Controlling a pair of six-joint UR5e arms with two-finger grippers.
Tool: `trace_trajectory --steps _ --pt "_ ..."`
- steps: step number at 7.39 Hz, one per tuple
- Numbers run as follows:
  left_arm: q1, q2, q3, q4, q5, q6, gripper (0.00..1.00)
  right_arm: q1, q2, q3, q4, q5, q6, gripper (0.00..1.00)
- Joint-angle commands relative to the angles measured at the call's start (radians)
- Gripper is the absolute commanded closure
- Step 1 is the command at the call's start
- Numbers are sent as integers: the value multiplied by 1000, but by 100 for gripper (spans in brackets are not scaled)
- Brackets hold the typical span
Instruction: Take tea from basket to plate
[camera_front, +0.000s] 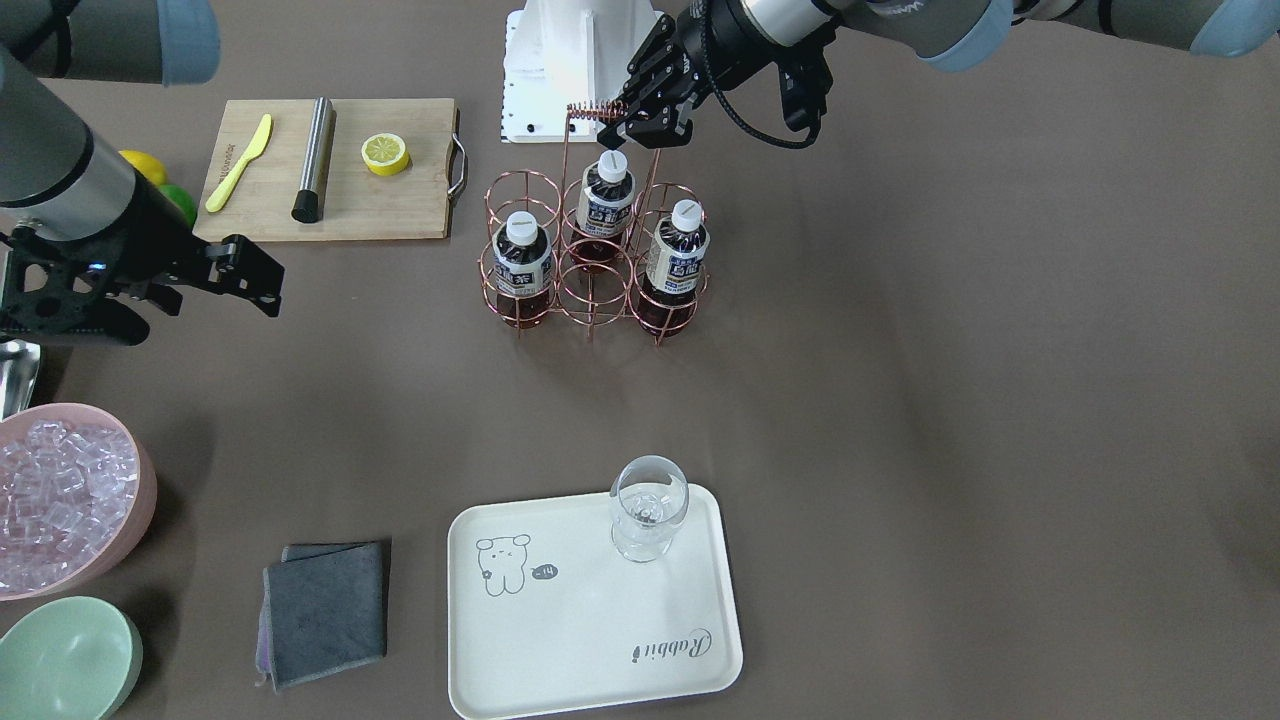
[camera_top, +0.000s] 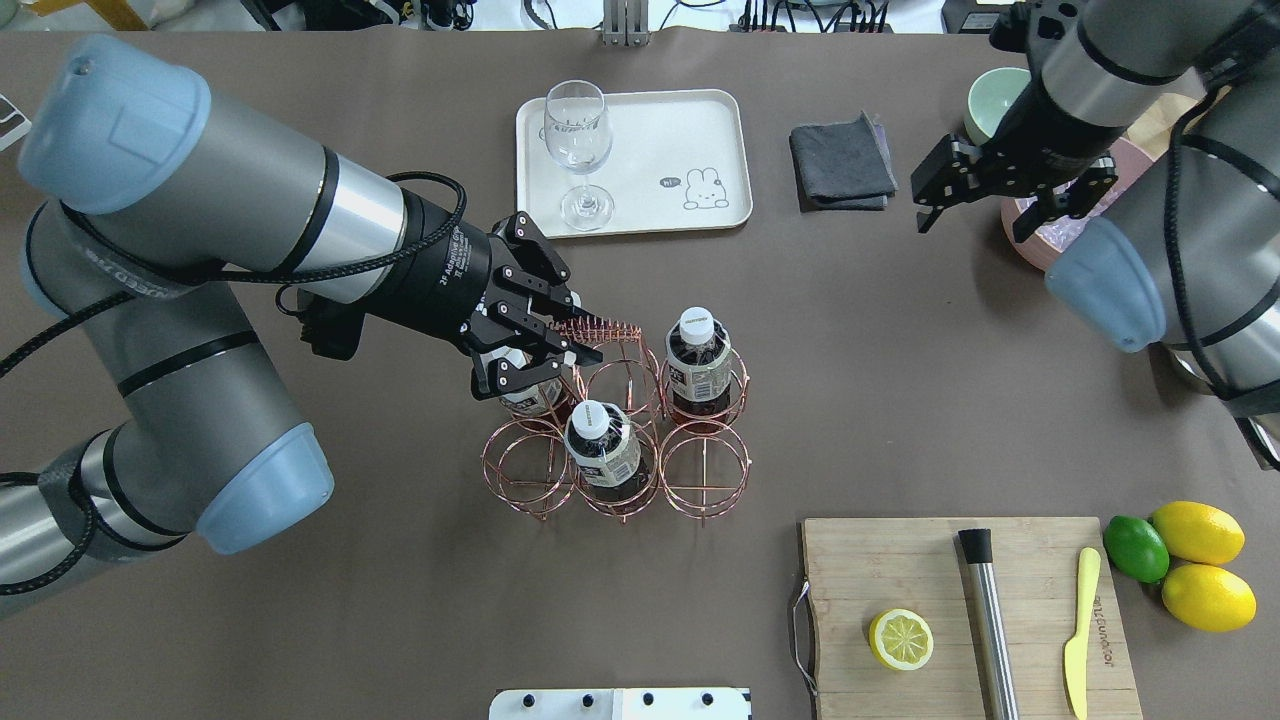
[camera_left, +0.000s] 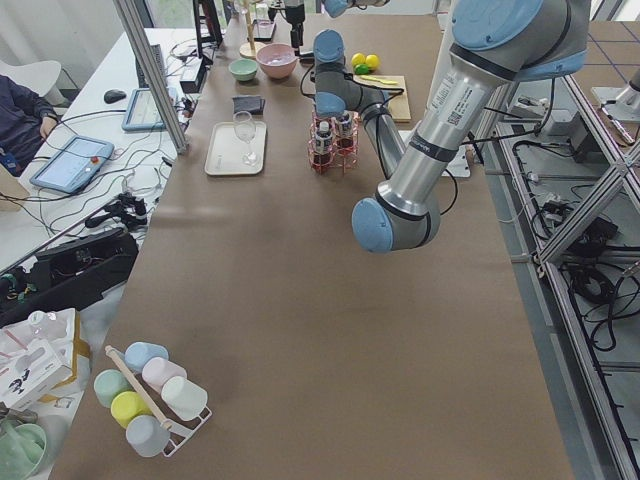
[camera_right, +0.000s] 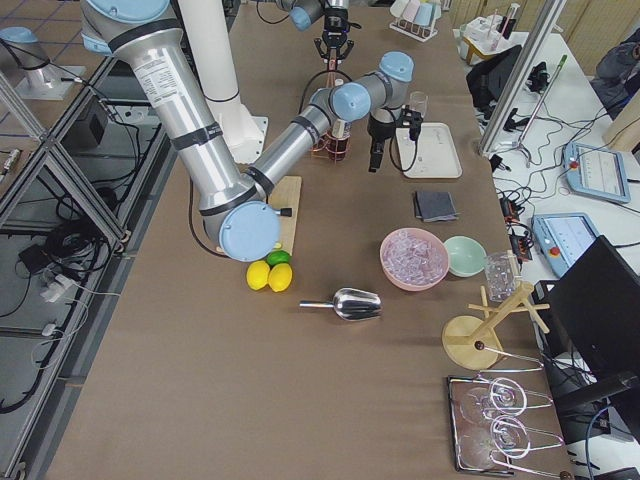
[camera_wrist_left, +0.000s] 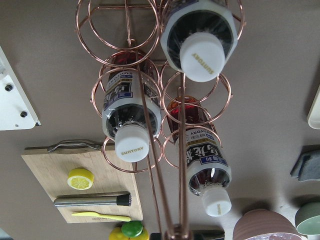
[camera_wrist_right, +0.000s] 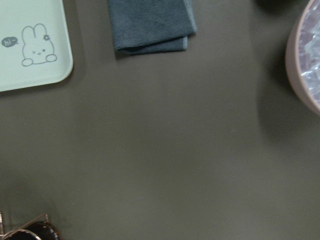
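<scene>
Left gripper (camera_top: 575, 362) is up at the height of the handle coil (camera_top: 600, 328), jaws nearly closed on it — a hand slanting in from the robot's left. The basket (camera_top: 657, 455) stands mid-table, three bottles upright in its rings.

The one that matters, I'd say, is the tea (camera_wrist_left: 200, 50) in the basket's corner cell on the robot's left, plate side. It sits below and to the side of the fingers, white cap up, long axis vertical. So the tea lies down and to the side of the pincer, not ahead of it, and the gripper's own line tilts across that axis.

My read: once the coil is let go, the wrist has to drop and level so the fingers land either side of the cap or neck. Watch the coil. It's between the fingers, and a careless descent could drag the whole carrier.

Of the other two bottles, the one nearer the fingers is in the middle cell on the robot's side, and one (camera_top: 697, 365) is in the plate-side corner on the robot's right.

Right gripper (camera_top: 975, 215) hangs open and empty by the pink bowl (camera_front: 146, 490), well apart — the left arm is plainly nearer.

The plate (camera_top: 690, 120) waits at the table's far edge, with a stemmed glass (camera_top: 580, 150) on its robot-left end. No tea on it yet.
</scene>
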Motion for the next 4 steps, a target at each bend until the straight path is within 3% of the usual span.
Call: trace_trajectory --steps 1,3,4 --pt "0 1 0 -1 0 0 100 -122 123 -6 -24 -15 241 1" --pt "0 1 2 -1 0 0 100 -168 239 -86 -36 -20 332 1" --pt "0 1 2 -1 0 0 100 -184 341 -171 -72 -24 350 1"
